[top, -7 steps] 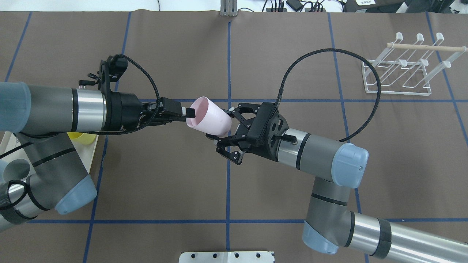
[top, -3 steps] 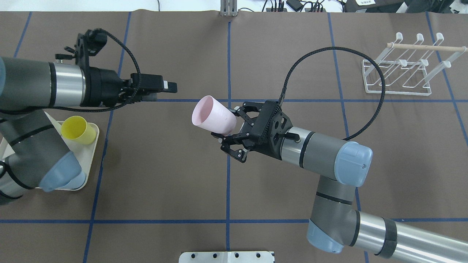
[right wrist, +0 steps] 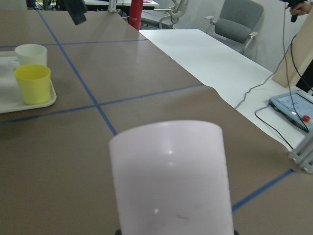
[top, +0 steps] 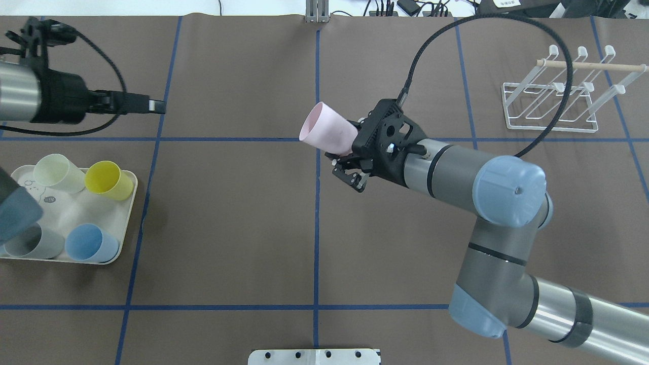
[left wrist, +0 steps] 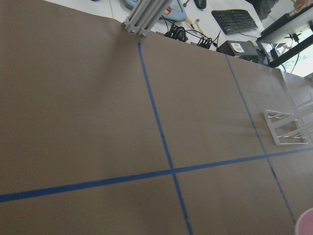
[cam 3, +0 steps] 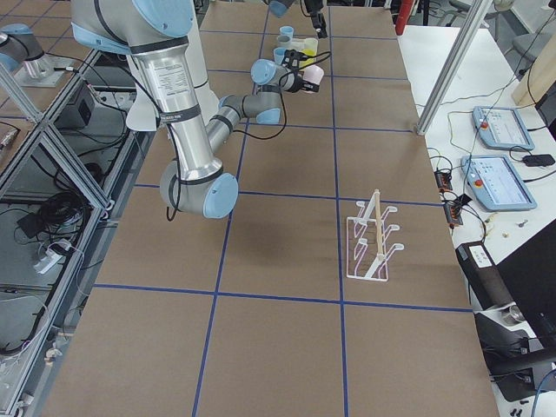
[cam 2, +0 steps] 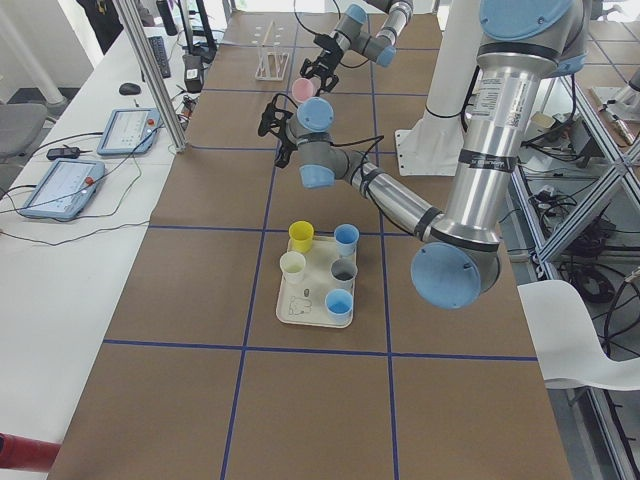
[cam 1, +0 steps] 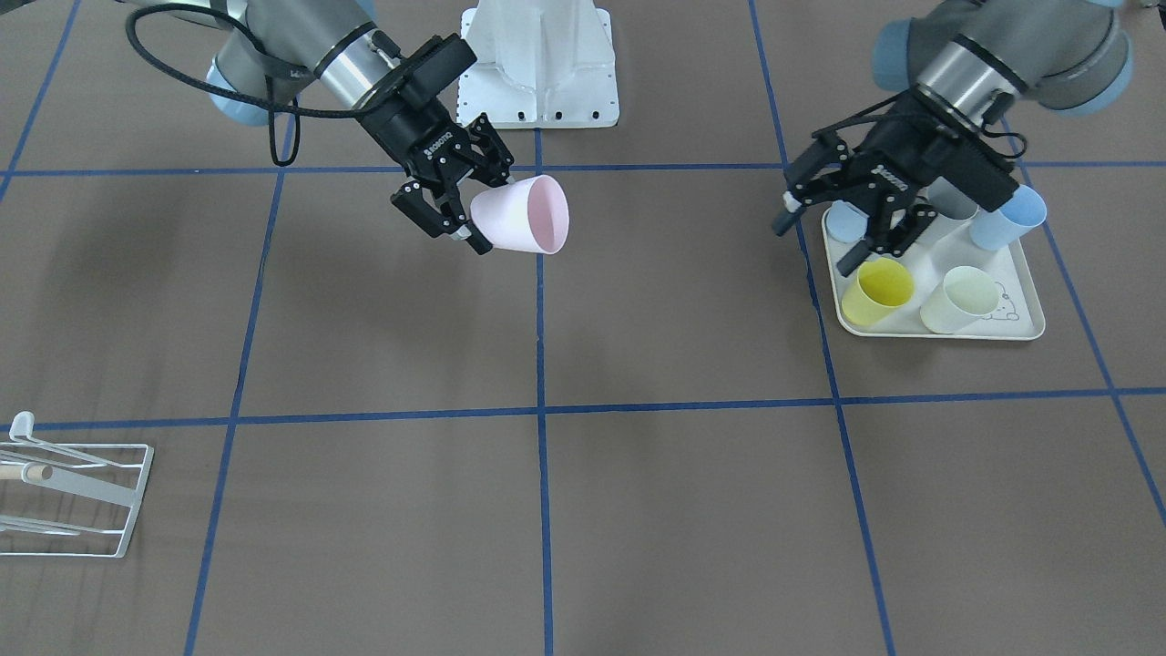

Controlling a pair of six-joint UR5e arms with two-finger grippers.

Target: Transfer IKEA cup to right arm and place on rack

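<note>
The pink IKEA cup [top: 327, 130] hangs tilted over the table's middle, its mouth pointing toward the robot's left. My right gripper [top: 346, 150] is shut on the cup's base. In the front-facing view the cup [cam 1: 524, 215] sticks out of the same gripper [cam 1: 478, 205], and it fills the right wrist view [right wrist: 171, 181]. My left gripper [cam 1: 817, 244] is open and holds nothing. It hangs far off to the left [top: 158, 105], well apart from the cup. The white wire rack [top: 552, 96] with its wooden dowel stands at the far right of the table.
A cream tray [top: 128, 218] at the near left holds several cups, among them a yellow cup [top: 106, 180] and a blue cup [top: 91, 242]. The right arm's black cable [top: 557, 76] loops in front of the rack. Bare brown table lies between cup and rack.
The left gripper let go of the pink cup and drew back far to the left. The right gripper, shut on the cup, carried it forward and slightly rightward, turning it.
</note>
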